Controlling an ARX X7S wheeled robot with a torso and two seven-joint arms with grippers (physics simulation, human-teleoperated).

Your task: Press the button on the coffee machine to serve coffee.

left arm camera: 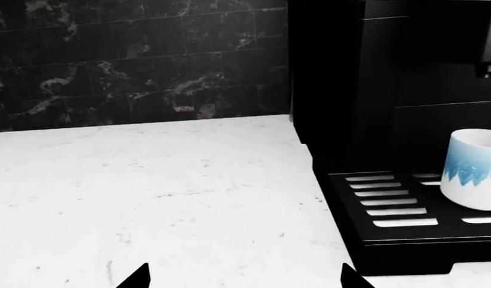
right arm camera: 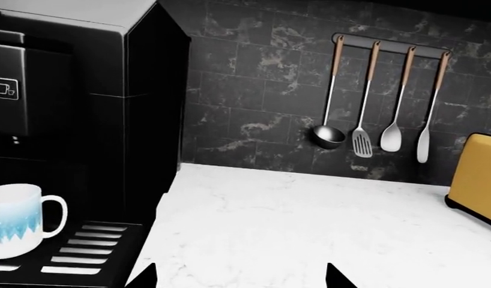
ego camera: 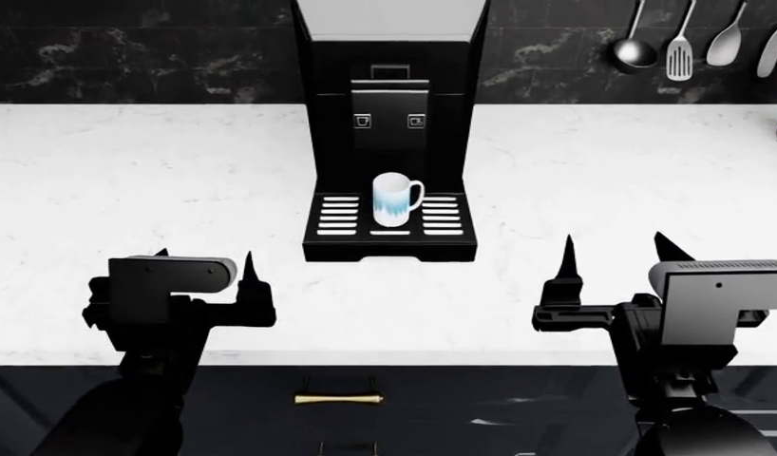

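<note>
The tall black coffee machine (ego camera: 388, 57) with a light grey top stands at the back middle of the white marble counter (ego camera: 135, 190). Two small square cup-icon buttons (ego camera: 362, 121) sit on its front; one shows in the right wrist view (right arm camera: 5, 88). A white mug with a blue pattern (ego camera: 395, 199) stands on its white-slotted drip tray (ego camera: 338, 217), also seen in the left wrist view (left arm camera: 473, 170) and the right wrist view (right arm camera: 17, 220). My left gripper (ego camera: 205, 271) and right gripper (ego camera: 613, 256) are open and empty, near the counter's front edge, well short of the machine.
Several utensils (ego camera: 680, 43) hang on the dark marble-tile wall at the back right, also in the right wrist view (right arm camera: 382, 96). A yellow toaster (right arm camera: 476, 177) stands at the far right. A drawer handle (ego camera: 339, 399) shows below the counter edge.
</note>
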